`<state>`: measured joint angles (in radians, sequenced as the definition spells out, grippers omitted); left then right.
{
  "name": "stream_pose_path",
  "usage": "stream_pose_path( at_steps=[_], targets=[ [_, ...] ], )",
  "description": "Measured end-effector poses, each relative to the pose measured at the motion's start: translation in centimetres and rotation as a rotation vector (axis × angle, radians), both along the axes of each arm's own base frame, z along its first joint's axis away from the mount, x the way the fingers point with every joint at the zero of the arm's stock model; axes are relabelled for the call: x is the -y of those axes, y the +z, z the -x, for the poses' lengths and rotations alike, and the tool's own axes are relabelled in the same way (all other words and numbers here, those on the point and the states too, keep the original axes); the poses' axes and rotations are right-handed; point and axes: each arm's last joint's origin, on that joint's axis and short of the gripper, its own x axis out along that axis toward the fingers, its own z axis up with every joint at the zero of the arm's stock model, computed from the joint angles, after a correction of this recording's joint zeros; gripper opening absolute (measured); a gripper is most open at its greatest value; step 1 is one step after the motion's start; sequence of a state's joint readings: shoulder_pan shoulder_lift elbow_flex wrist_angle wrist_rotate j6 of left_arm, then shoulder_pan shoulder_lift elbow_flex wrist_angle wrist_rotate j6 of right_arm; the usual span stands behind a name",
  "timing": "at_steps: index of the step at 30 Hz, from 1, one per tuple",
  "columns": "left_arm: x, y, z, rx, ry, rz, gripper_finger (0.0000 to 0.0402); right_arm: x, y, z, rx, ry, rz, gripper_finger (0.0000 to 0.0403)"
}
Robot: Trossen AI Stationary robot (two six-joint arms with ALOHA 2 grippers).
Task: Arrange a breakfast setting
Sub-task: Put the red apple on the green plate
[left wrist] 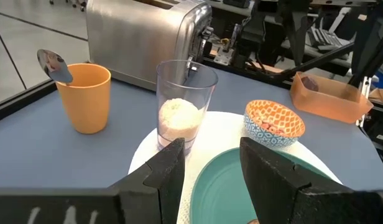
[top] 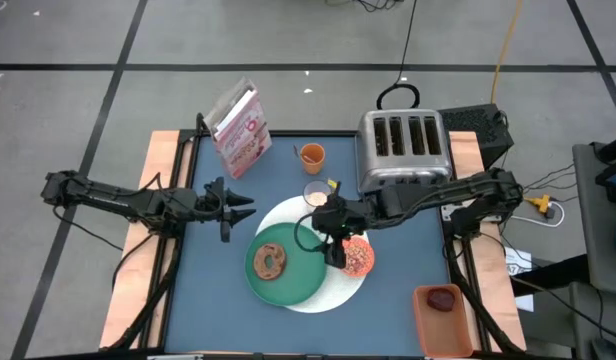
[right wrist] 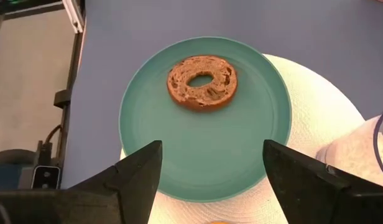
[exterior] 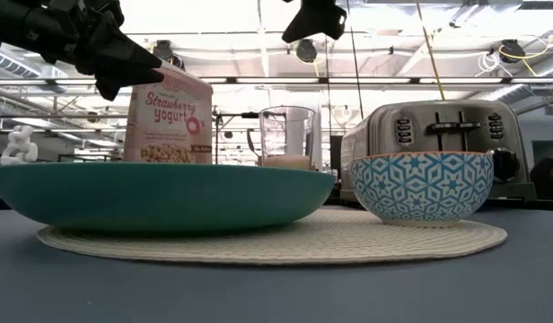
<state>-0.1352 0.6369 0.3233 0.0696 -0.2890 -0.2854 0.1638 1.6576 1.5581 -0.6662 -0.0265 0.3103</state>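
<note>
A green plate [top: 288, 265] lies on a larger white disc [top: 333, 285] and carries a brown bagel [top: 269, 262]. A small orange bowl [top: 358, 256] with a blue-patterned outside stands on the disc to the plate's right. A milk glass [top: 316, 194] stands at the disc's far edge. Beyond it an orange cup [top: 311, 155] holds a metal spoon [left wrist: 53, 64]. A pink cereal box [top: 240, 128] stands far left. My right gripper [top: 333, 242] hangs open and empty above the plate's right side. My left gripper [top: 236, 208] is open and empty, in the air left of the plate.
A metal toaster [top: 403, 148] stands at the far right. An orange tray [top: 443, 315] at the near right corner holds the dark-red fruit [top: 442, 299]. Bare blue table [top: 213, 290] lies left of the plate.
</note>
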Motion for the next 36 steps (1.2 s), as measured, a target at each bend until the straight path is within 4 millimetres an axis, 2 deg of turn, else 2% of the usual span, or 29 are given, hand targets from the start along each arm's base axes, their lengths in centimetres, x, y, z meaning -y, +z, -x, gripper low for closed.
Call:
stream_pose_path(
  at_steps=[12, 18, 22, 26, 30, 36],
  targets=[
    [0.0, 0.0, 0.0, 0.000, -0.001, -0.003, 0.0159, 0.0, -0.2, 0.2, -0.030, 0.014, 0.012, 0.0270],
    [0.0, 0.0, 0.0, -0.001, -0.001, -0.003, 0.0159, -0.4, -0.4, 0.5, -0.035, 0.150, 0.098, 0.0295],
    [0.0, 0.0, 0.0, -0.001, -0.001, -0.002, 0.0159, -1.0, -0.4, 0.7, -0.049, 0.287, -0.033, 0.0321],
    [0.0, 0.0, 0.0, -0.001, -0.001, -0.002, 0.0159, -1.2, -0.6, 0.7, -0.082, 0.282, -0.112, 0.0335],
    [0.0, 0.0, 0.0, -0.001, -0.001, -0.002, 0.0159, -1.0, -1.1, 1.4, -0.190, 0.214, -0.154, 0.0336],
    [0.0, -0.1, 0.0, -0.013, 0.000, -0.002, 0.0159, -1.5, -1.7, 4.6, -0.473, 0.202, -0.070, 0.0335]
  ],
)
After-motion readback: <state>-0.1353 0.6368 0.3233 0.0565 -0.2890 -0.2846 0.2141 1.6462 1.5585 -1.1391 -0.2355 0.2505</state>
